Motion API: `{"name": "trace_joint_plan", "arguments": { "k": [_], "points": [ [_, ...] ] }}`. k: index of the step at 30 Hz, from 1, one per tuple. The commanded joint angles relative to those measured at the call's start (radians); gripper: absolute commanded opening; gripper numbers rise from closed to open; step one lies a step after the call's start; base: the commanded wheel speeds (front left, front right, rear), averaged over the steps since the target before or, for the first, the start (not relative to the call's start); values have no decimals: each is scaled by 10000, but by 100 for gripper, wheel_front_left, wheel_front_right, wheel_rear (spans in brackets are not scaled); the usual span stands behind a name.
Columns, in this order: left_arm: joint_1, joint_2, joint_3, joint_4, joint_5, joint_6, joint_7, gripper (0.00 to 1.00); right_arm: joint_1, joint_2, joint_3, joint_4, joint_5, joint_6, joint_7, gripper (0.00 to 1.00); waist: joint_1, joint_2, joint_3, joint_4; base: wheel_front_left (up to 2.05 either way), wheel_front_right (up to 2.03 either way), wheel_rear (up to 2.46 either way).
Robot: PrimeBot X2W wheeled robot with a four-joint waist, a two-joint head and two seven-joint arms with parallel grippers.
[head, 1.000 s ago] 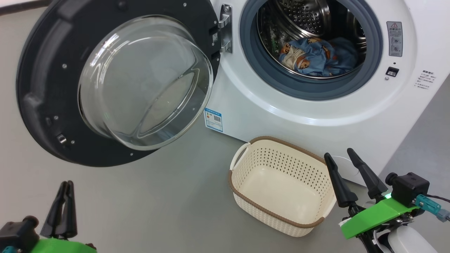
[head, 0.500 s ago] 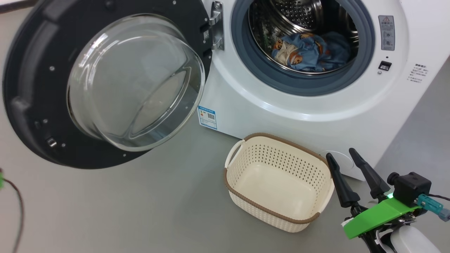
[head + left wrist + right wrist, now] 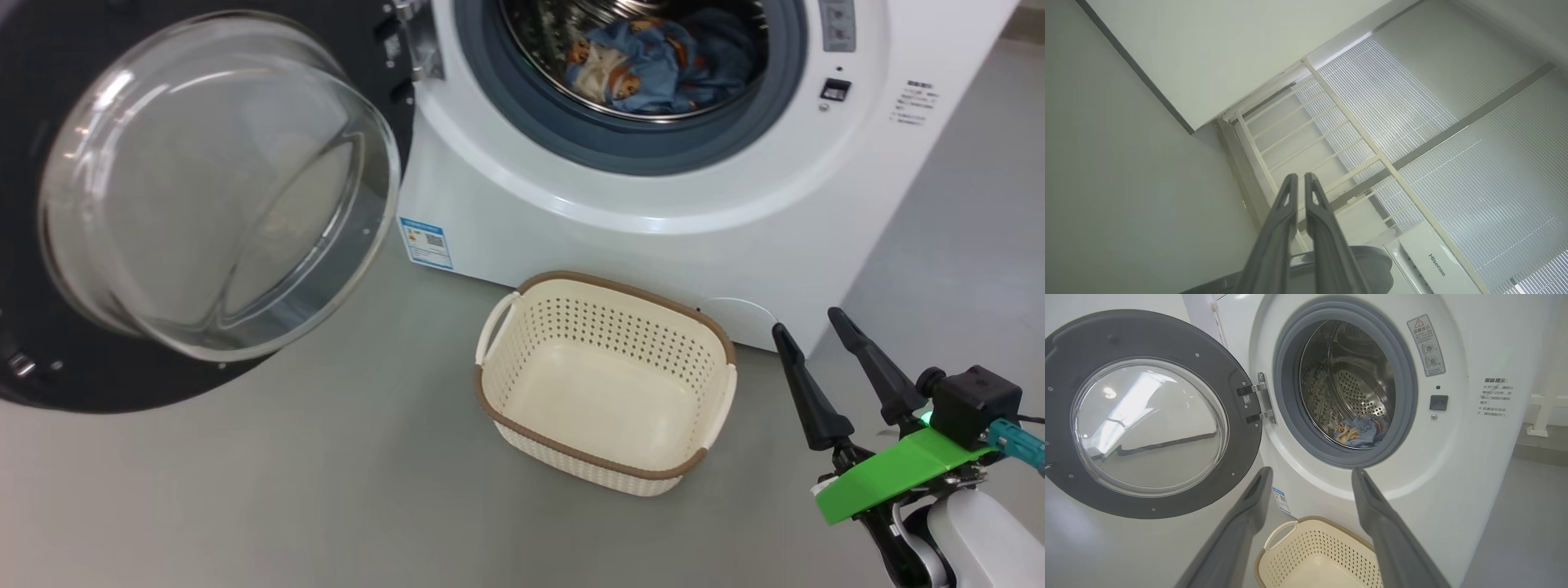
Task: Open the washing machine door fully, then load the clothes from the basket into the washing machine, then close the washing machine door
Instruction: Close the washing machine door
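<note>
Pointing away: left claw (image 3: 1298, 177), fingers pressed together on nothing, aimed at a wall (image 3: 1229, 53) and window blinds (image 3: 1453, 163), not at the machine.
Door: washing machine door (image 3: 212, 188), swung fully open on its hinge, far left of the opening, hanging above the floor (image 3: 326, 490).
Machine: washing machine (image 3: 588, 220), standing on the floor, mouth uncovered.
Load: clothes (image 3: 653, 57), bundled inside the drum (image 3: 1355, 392), low and near its front lip, just behind the gasket (image 3: 653, 143).
Basket: basket (image 3: 612, 343), empty, on the floor just before the machine's lower front edge, right of the door.
Right claw: right claw (image 3: 808, 322), fingers spread wide, holding nothing, near the basket's right corner.
Stage, judged: loading done; closing the door remains.
Risk one: fabric by the lip could be nipped between door and gasket, leaving the latch unseated; cause, a bundle not pushed deep.
Risk two: the closed left claw, aimed elsewhere, may slide off the glossy door and push it short.
Risk three: the swinging door or an arm may clip the basket; cause, its place close under the opening.
</note>
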Motion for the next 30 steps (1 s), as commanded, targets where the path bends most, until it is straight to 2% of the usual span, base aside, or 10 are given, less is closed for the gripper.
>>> {"name": "trace_joint_plan", "arguments": {
  "k": [1, 10, 20, 25, 30],
  "points": [
    [-344, 750, 267, -45, -68, -120, 111, 0, -245, -181, 201, -256, -119, 44, -51, 100, -1, -1, 330, -409, 0, 0, 0],
    [-1347, 1609, 776, 2867, -497, -122, 141, 0, -477, -382, -45, -595, -363, 44, 237, 100, -1, -1, 1030, -1172, 0, 0, 0],
    [-2081, 2327, 810, 4733, -532, -143, 264, 0, -441, -353, -379, -1013, -616, 44, 444, 100, -1, -1, 1458, -1638, 0, 0, 0],
    [-2221, 2422, 535, 5253, -437, -146, 1091, 0, -406, -278, -436, -1018, -651, 44, 440, 100, -1, -1, 1442, -1658, 0, 0, 0],
    [-2151, 2362, -32, 5476, -205, -149, 2779, 0, -300, -175, -491, -944, -612, 44, 352, 100, -1, -1, 1271, -1526, 0, 0, 0]
  ]
}}
